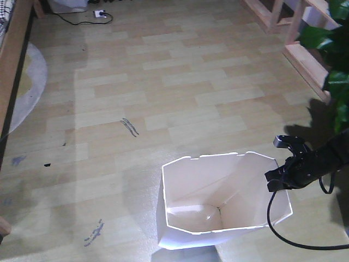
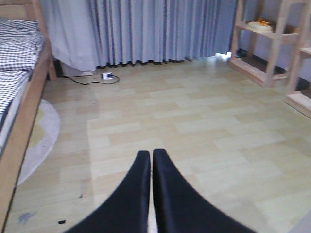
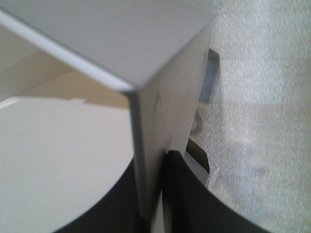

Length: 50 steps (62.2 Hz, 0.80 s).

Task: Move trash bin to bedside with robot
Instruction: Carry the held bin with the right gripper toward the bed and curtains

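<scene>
The white trash bin [image 1: 218,202] is held above the wooden floor near the bottom of the front view, its cream inside showing. My right gripper [image 1: 275,181], on a slim black arm with a trailing cable, is shut on the bin's right rim. In the right wrist view the bin wall [image 3: 155,111] runs down between the two black fingers [image 3: 194,194]. The bed, with a wooden frame [image 2: 24,121] and checked bedding [image 2: 17,46], lies far left; its frame edge [image 1: 12,60] shows in the front view. My left gripper [image 2: 151,154] is shut on nothing, above bare floor.
A round pale rug [image 1: 27,87] lies beside the bed. A power strip with black cable [image 1: 100,14] sits by the grey curtains [image 2: 146,29]. Wooden shelving [image 1: 305,49] and a green plant [image 1: 332,60] stand at the right.
</scene>
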Available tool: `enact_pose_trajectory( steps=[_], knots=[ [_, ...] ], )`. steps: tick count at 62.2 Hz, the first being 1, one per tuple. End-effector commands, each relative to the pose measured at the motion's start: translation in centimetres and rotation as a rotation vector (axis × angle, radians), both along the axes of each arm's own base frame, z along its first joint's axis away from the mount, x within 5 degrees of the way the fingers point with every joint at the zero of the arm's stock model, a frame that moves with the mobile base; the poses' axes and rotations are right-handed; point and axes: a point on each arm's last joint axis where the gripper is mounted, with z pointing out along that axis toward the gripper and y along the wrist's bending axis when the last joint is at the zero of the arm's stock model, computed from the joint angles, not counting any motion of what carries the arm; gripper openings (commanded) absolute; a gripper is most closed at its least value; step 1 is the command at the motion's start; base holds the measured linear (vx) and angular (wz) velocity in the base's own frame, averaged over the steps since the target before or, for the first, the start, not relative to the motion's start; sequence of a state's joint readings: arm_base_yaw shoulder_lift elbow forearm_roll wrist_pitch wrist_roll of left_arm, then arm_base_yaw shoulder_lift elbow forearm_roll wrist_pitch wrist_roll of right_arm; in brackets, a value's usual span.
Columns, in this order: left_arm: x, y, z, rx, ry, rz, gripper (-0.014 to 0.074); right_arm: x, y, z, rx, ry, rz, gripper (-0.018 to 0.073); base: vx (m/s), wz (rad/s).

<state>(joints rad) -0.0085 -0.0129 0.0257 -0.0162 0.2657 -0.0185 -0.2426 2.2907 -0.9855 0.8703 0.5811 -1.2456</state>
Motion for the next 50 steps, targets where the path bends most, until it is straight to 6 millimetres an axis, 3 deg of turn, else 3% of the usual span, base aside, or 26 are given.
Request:
enact_pose_trajectory(
  steps=[1, 50],
  knots=[
    [0.07, -0.03, 0.07, -0.007, -0.064, -0.004, -0.0006, 0.75, 0.88, 3.27, 0.147, -0.024, -0.017, -0.0005, 0.31, 0.28],
    [0.07, -0.03, 0.07, -0.007, -0.064, -0.004, -0.0006, 0.75, 0.88, 3.27, 0.147, -0.024, -0.017, -0.0005, 0.28, 0.20]
  ],
)
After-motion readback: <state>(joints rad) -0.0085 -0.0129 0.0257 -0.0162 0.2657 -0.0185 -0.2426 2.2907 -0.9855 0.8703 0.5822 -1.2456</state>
